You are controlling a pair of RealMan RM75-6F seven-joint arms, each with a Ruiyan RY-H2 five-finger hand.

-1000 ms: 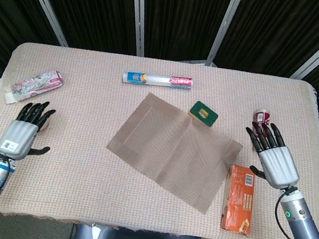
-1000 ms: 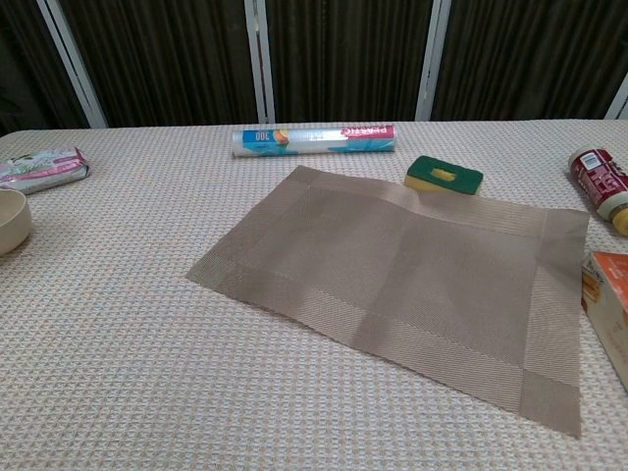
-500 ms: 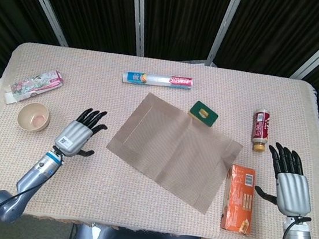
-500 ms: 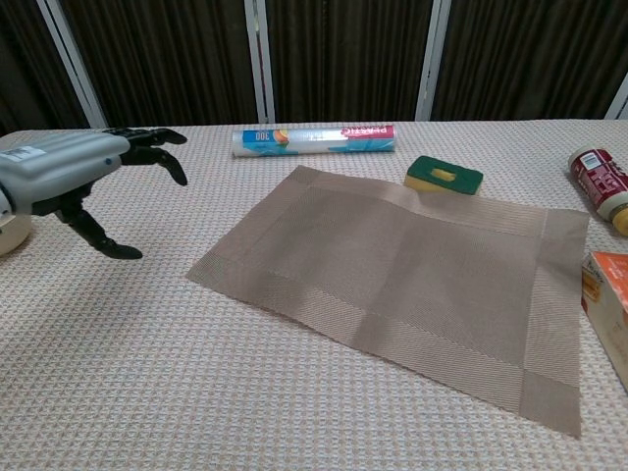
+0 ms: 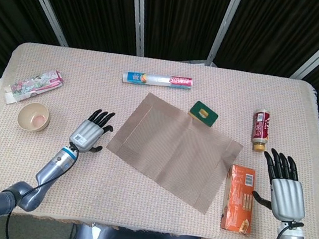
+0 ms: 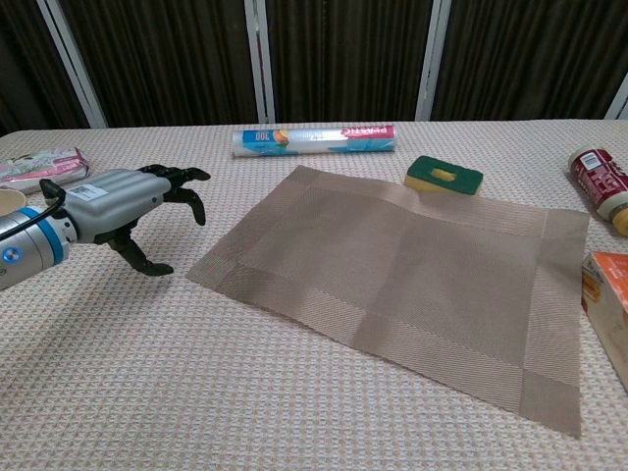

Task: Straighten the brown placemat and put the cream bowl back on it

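placemat: brown placemat (image 5: 174, 150) lies flat mid-table but skewed, long edges running diagonally to the table edge; near-left corner points toward the left hand, nothing rests on it
bowl: cream bowl (image 5: 33, 117) sits off the mat at the table's left side, upright, well apart from the mat; only a sliver of its rim shows at the left edge of the chest view
left hand: left hand (image 5: 91, 134) holds nothing, fingers spread and slightly curled, palm down, just beside the mat's left corner; contact with the cloth cannot be told
why there: judged to be lined up on that corner so it can press or pinch the mat and swing it square
right hand: right hand (image 5: 284, 187) empty, fingers wide and straight, near the table's right edge beside the orange box (image 5: 239, 199); looks parked clear of the work
clutter: green sponge (image 5: 203, 113) touches or slightly overlaps the mat's far edge, may drag if the mat turns; plastic wrap roll (image 5: 157, 80) behind the mat, red bottle (image 5: 259, 130) to its right, floral packet (image 5: 34, 85) far left above the bowl
step: straightening not yet done, bowl not yet returned
risk: thin woven mat could slide or bunch on the textured tablecloth (image 5: 80, 197) rather than pivot; orange box sits close to the mat's right corner
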